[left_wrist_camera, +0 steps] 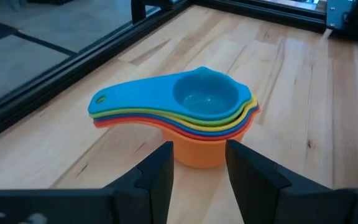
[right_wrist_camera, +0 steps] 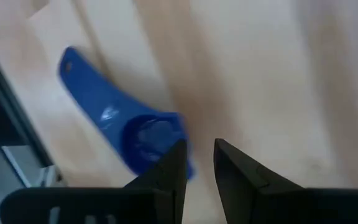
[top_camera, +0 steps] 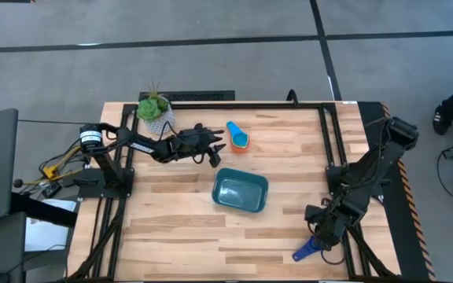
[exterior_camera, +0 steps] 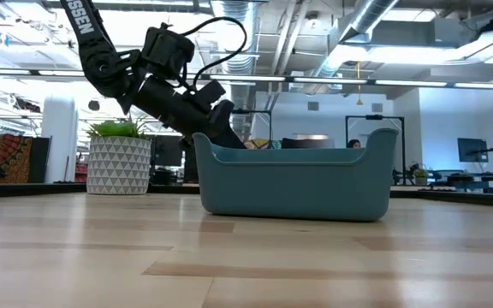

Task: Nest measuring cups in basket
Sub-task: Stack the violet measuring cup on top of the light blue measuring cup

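A white patterned pot (top_camera: 157, 118) with a green plant stands in the upper left of the high view, just behind the left arm. The teal basket (top_camera: 241, 192) sits near the middle of the table, well apart from both cup groups. In the low view the basket (exterior_camera: 296, 181) fills the centre and hides whatever lies behind it; the pot (exterior_camera: 120, 164) shows to its left.

The stack of cups (top_camera: 237, 136) lies just above the basket in the high view, beside the left gripper (top_camera: 215, 148). The left wrist view shows what the high view cannot: the stack (left_wrist_camera: 185, 118) is nested, light blue on top, then green, yellow and red edges, with an orange cup at the bottom, handles pointing the same way. The left gripper (left_wrist_camera: 199, 163) has its jaws part open, just short of the stack, not touching it.

A single dark blue cup (top_camera: 306, 251) lies at the lower right of the high view, under the right gripper (top_camera: 325, 237). In the right wrist view that cup (right_wrist_camera: 120, 127) lies just beside the right gripper (right_wrist_camera: 199, 163), whose jaws stand a little apart and hold nothing.
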You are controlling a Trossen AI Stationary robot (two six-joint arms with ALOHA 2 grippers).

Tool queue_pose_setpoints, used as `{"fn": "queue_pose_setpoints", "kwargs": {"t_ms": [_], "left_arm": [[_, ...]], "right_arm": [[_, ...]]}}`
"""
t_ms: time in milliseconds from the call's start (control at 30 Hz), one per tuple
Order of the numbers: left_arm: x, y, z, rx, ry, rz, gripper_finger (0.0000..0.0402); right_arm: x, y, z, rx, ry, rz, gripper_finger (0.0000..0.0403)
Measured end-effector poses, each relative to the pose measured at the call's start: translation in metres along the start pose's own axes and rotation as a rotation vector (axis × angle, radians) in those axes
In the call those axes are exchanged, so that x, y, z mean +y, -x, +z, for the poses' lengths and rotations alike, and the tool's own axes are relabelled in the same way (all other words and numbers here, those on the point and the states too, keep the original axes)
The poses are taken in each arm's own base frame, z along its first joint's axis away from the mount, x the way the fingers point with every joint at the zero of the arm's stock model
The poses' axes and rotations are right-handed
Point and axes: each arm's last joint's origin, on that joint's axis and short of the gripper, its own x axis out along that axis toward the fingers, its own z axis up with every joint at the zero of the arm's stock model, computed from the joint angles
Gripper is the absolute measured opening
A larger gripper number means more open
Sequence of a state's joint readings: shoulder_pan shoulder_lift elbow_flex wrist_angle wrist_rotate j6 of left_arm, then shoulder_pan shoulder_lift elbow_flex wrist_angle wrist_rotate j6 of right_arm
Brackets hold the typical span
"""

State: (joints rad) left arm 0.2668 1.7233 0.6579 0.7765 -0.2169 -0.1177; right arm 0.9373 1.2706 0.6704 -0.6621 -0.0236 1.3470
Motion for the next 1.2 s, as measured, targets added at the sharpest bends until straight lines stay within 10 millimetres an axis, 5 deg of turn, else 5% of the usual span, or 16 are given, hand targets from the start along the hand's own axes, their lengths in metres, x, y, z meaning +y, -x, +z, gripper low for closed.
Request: {"fn": "queue_pose_setpoints", "kwargs": {"t_ms": [533, 1200], "left_arm": [[-0.001, 0.000, -0.001, 0.013, 0.035, -0.020, 0.0135], [-0.001, 0.000, -0.001, 0.013, 0.047, -0.021, 0.0135]], "right_arm": [[0.012, -0.039, -0.008, 0.031, -0.015, -0.061, 0.0103], [0.012, -0.039, -0.007, 0.002, -0.025, -0.065, 0.0078]]}}
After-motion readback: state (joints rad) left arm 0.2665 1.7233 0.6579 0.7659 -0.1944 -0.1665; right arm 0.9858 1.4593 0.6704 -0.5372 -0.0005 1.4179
